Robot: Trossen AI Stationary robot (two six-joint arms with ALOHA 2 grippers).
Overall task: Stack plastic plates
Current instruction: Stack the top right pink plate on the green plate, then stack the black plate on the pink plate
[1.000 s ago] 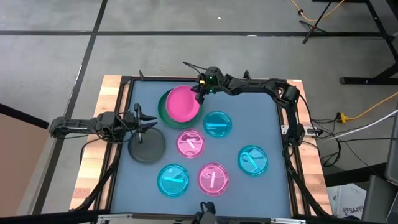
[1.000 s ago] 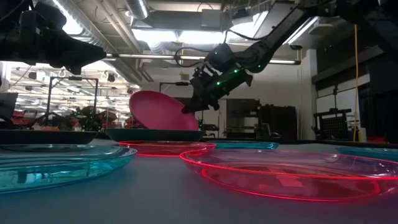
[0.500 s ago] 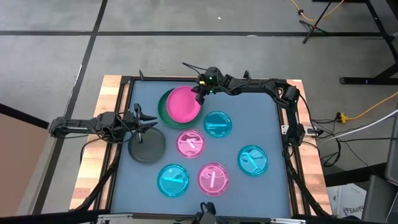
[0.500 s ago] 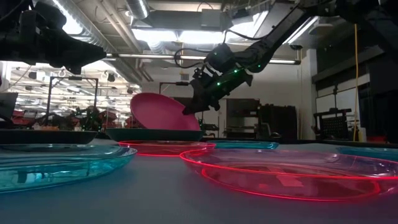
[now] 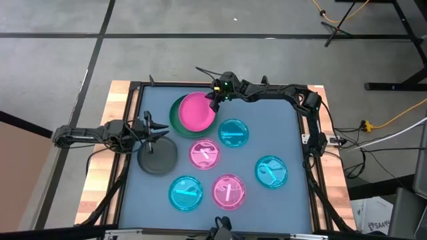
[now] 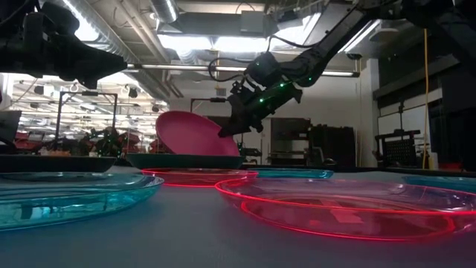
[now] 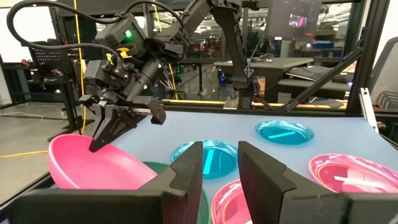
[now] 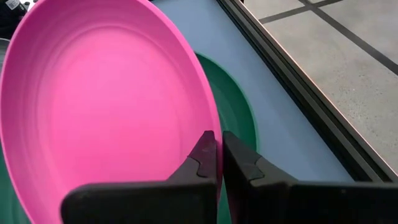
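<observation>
Low view had the right gripper [image 6: 225,128] pinched tight on the rim of the solid pink plate [image 6: 192,134], which sat tilted, gripped edge up, low edge resting in the dark green plate [image 6: 186,160] at the table's far side. Left gripper [image 5: 162,132] hung partly open, holding nothing, over the dark grey plate [image 5: 157,157].

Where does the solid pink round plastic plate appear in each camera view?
High: solid pink round plastic plate, upper centre, over the dark green plate.
Low: left of centre, tilted.
Left wrist: lower left.
Right wrist: fills the left.
Shared landmark: right gripper pinching its rim.
</observation>
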